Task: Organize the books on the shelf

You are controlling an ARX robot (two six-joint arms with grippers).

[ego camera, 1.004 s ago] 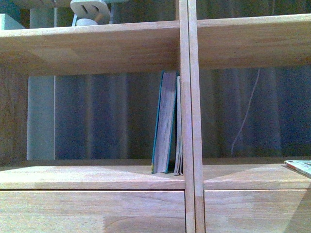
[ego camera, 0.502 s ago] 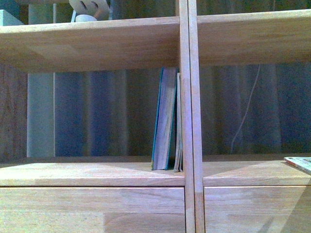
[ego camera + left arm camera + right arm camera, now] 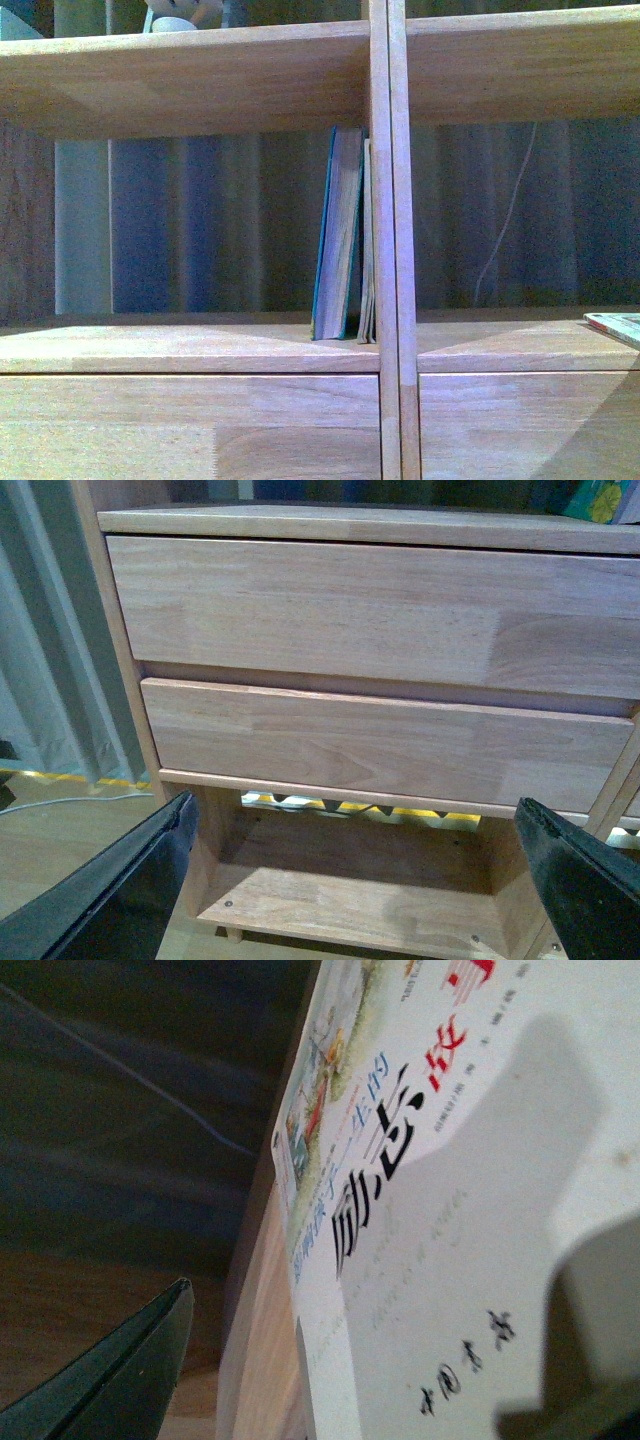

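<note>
In the front view the light-wood shelf (image 3: 180,350) fills the picture. A teal-covered book (image 3: 338,235) stands upright against the central divider, with a slim grey booklet (image 3: 367,240) between them. A white paperback (image 3: 615,325) lies flat at the right compartment's edge. Neither gripper shows in that view. My right gripper (image 3: 370,1380) is open, its fingers (image 3: 120,1380) on either side of the white paperback's (image 3: 450,1210) edge, close over its illustrated cover. My left gripper (image 3: 355,880) is open and empty, low in front of the drawer fronts (image 3: 380,610).
A white object (image 3: 180,15) stands on the upper board at the left. Striped curtain and a thin cable (image 3: 505,220) hang behind the open compartments. Below the drawers is a low open compartment (image 3: 350,900) near the floor.
The whole shelf sits a little higher in the front view than a second ago. The books keep their places on the board.
</note>
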